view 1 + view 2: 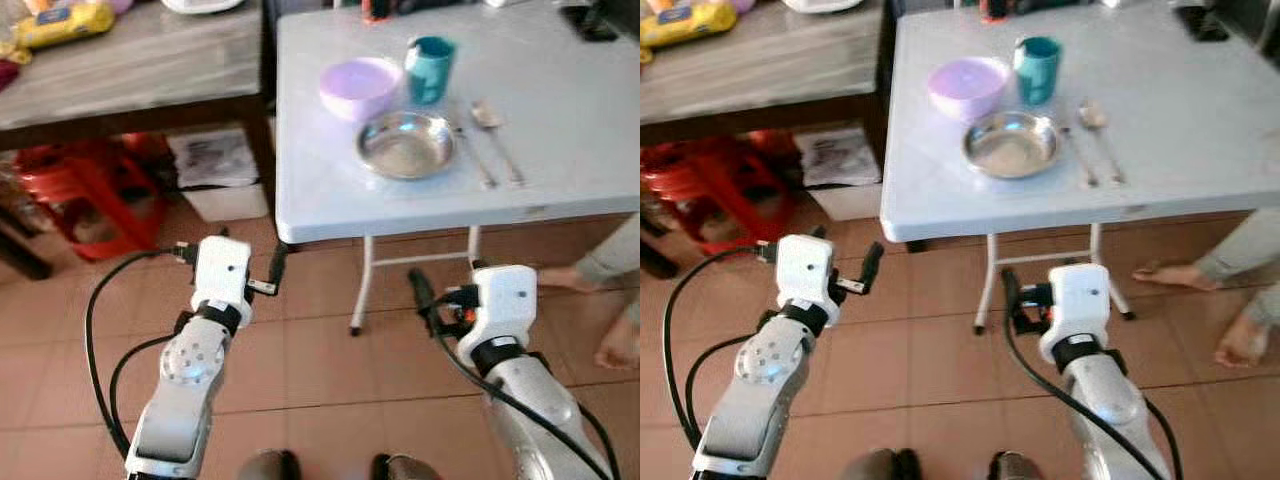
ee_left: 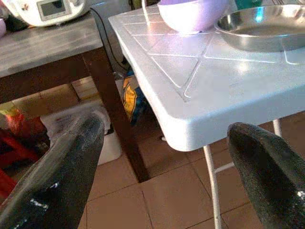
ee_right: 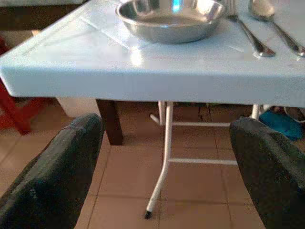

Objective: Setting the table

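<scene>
I am holding both arms out low in front of the white surface (image 1: pixel 560 130), just short of its near edge and above the tiled floor (image 1: pixel 330 360). My left pincer (image 1: pixel 277 268) is spread wide and empty, pointing toward the surface's near left corner; my right pincer (image 1: pixel 420 290) is likewise spread and gripping nothing, facing the surface's white leg (image 3: pixel 164 157). On the surface, a steel plate (image 1: pixel 406 144) is sitting near the front edge, with a lilac bowl (image 1: pixel 359 87) just behind it and a teal cup (image 1: pixel 430 69) beside the bowl. Two pieces of cutlery — a spoon (image 1: pixel 495 135) and what looks like a fork (image 1: pixel 472 150), though it is blurred — are lying right of the plate. A person's bare feet (image 1: pixel 600 330) are resting on the floor at my right.
</scene>
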### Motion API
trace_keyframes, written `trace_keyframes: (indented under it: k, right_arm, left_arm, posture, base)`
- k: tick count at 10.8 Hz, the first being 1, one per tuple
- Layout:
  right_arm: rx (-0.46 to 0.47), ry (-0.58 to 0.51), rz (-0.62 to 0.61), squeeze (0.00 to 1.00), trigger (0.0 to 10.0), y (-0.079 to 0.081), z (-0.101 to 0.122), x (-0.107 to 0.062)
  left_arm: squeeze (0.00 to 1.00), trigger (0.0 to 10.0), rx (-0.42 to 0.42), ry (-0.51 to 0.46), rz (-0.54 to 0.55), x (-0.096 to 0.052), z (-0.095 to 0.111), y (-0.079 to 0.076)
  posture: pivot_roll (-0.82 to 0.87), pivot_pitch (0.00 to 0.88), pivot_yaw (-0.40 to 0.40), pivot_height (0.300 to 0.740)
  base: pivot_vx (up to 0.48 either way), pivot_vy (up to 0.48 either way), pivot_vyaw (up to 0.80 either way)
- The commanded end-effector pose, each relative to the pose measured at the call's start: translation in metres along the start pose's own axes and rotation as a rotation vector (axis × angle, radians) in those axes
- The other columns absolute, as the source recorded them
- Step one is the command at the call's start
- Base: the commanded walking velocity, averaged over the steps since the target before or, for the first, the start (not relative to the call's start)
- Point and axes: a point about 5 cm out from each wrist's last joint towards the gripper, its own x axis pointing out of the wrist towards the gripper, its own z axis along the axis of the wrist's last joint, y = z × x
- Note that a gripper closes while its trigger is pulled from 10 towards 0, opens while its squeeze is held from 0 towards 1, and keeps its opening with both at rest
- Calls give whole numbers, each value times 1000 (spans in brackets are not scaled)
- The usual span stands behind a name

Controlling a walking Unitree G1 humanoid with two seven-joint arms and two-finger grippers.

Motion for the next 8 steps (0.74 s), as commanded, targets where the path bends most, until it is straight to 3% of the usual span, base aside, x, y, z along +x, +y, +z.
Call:
trace_keyframes:
  k: [1, 2, 5, 7, 8]
  right_arm:
    - [9, -12, 14, 0, 10000, 5, 3, 1]
    - [6, -15, 12, 0, 10000, 5, 3, 1]
    - [-1, -38, 1, 0, 10000, 3, 6, 1]
    - [-6, -43, -4, 0, 10000, 3, 6, 2]
    - [-5, -43, -6, 0, 10000, 3, 6, 2]
  left_arm:
    - [0, 10000, 14, 43, 31, -5, -9, 8]
    - [0, 10000, 17, 44, 33, -5, -9, 8]
    - [0, 10000, 19, 20, 47, -1, -6, 7]
    - [0, 10000, -3, 11, 51, 1, -5, 6]
    - [0, 10000, -9, 7, 58, 1, -4, 6]
  posture:
    - [-126, 220, 106, 740]
    - [-126, 221, 107, 740]
    - [-125, 219, 113, 740]
    - [-124, 219, 114, 740]
    - [-124, 219, 114, 740]
  base:
    - [0, -352, 0]
    - [0, -341, 0]
    - [0, 0, 0]
    - [0, 0, 800]
    - [0, 0, 0]
